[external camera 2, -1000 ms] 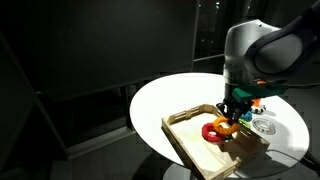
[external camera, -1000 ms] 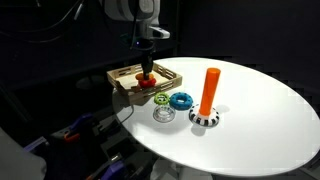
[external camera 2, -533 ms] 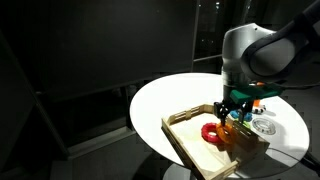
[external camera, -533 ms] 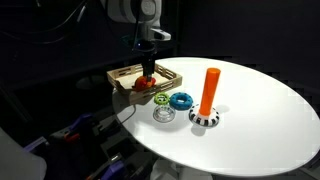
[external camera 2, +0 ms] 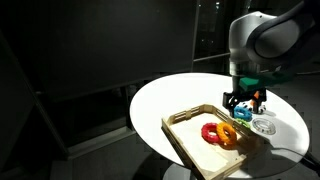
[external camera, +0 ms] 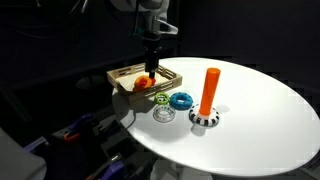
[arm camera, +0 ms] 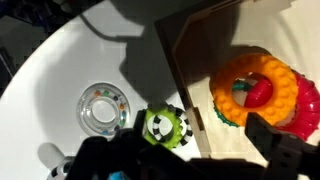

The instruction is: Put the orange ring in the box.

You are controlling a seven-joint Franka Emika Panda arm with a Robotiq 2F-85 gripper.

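Note:
The orange ring [external camera: 145, 83] [external camera 2: 227, 138] [arm camera: 232, 70] lies inside the box [external camera: 172, 75] [external camera 2: 185, 117] [arm camera: 178, 70], resting partly on a red ring [external camera 2: 211, 131] [arm camera: 304, 100]. My gripper [external camera: 150, 64] [external camera 2: 243, 101] [arm camera: 195, 162] hangs open a little above the box, over the orange ring, with nothing between its fingers. In the wrist view the dark fingers [arm camera: 287, 150] frame the bottom of the picture, apart from the ring.
Beside the box on the round white table [external camera: 270, 120] lie a green ring [external camera: 161, 98] [arm camera: 165, 125], a blue ring [external camera: 181, 100] and a clear ring [external camera: 163, 114] [external camera 2: 264, 126] [arm camera: 103, 108]. A tall orange peg [external camera: 209, 90] stands on a black-and-white base.
The gripper has opened, let go of the orange ring in the box and risen above it. The ring stays against the red ring.

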